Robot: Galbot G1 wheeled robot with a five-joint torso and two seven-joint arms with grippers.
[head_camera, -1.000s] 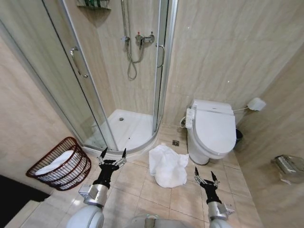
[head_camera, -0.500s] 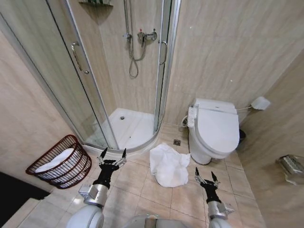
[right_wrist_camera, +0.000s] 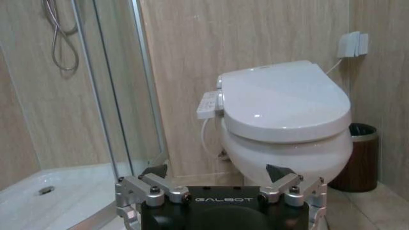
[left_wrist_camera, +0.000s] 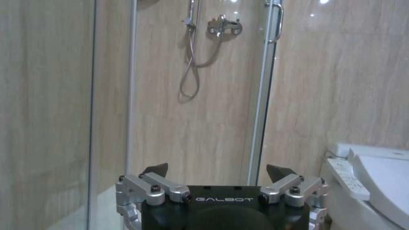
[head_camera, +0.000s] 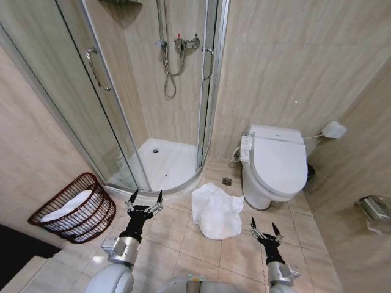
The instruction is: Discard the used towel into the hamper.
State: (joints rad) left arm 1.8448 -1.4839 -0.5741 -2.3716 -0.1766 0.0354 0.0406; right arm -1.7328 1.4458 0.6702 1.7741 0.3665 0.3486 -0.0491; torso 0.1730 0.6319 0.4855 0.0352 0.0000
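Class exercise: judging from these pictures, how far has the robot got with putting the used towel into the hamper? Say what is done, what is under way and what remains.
Done: nothing yet. The towel lies crumpled on the floor tiles beside the toilet. In hand: neither gripper holds anything; the left gripper and right gripper hang open above the floor on either side of the towel. Left: grasp the towel and drop it into the hamper, which stands by the wall to the robot's left and holds white cloth.

Just ahead of the left gripper (head_camera: pixel 144 200), black with silver fingers, the hamper (head_camera: pixel 74 209) off to its left is dark reddish-brown open weave with white cloth inside. Between the two grippers lies a plain white towel (head_camera: pixel 215 211) on beige floor tiles (head_camera: pixel 183 244) with darker grout lines. Beyond the right gripper (head_camera: pixel 265 227), also black and silver, the toilet (head_camera: pixel 276 163) is white against beige, faintly veined wall tiles (head_camera: pixel 287 67), with a dark brown bin (right_wrist_camera: pixel 359 158) beside it.
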